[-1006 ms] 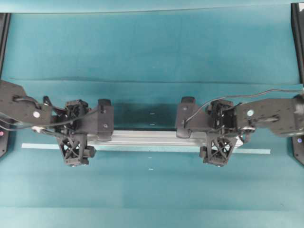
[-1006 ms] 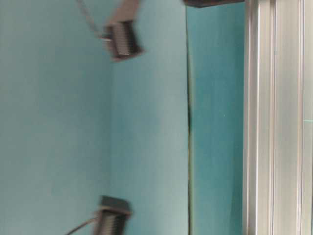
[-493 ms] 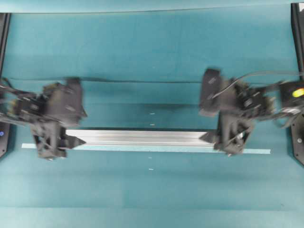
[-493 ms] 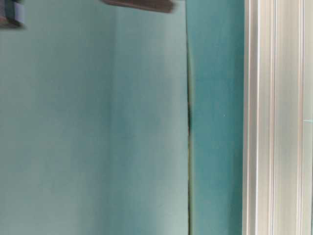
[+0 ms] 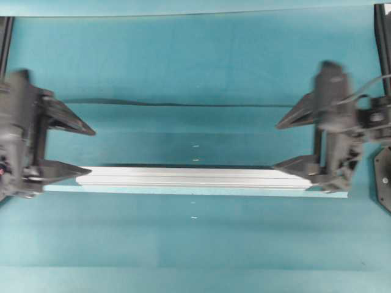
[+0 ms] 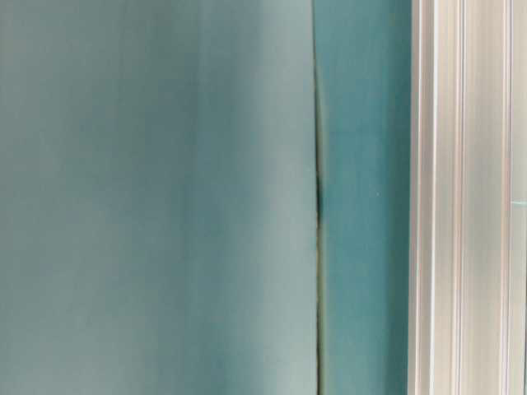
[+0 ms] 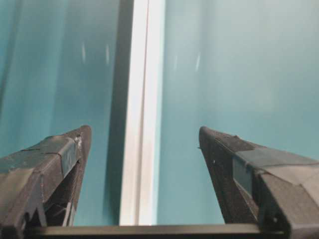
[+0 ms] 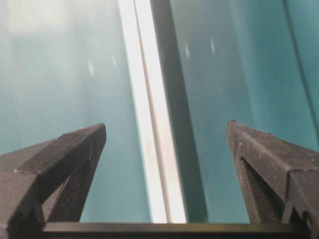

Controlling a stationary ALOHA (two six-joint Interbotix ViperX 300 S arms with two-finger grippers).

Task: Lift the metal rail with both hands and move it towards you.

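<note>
The metal rail [image 5: 192,177] lies flat on the teal table, running left to right. My left gripper [image 5: 90,151] is open at the rail's left end, its fingers pointing inward, with nothing between them. My right gripper [image 5: 277,146] is open at the rail's right end, also empty. In the left wrist view the rail [image 7: 142,124] runs away between the wide-open jaws of the left gripper [image 7: 144,130], below them. The right wrist view shows the same: the rail [image 8: 149,124] under the open right gripper [image 8: 165,125]. The rail [image 6: 465,197] fills the right of the table-level view.
A thin pale-blue tape strip [image 5: 333,194] lies just in front of the rail. A dark seam [image 5: 183,104] crosses the teal cover behind it. Black frame posts stand at the far corners [image 5: 383,49].
Both grippers have risen well above the table, still wide open near the rail's ends. The rail lies where it was.
</note>
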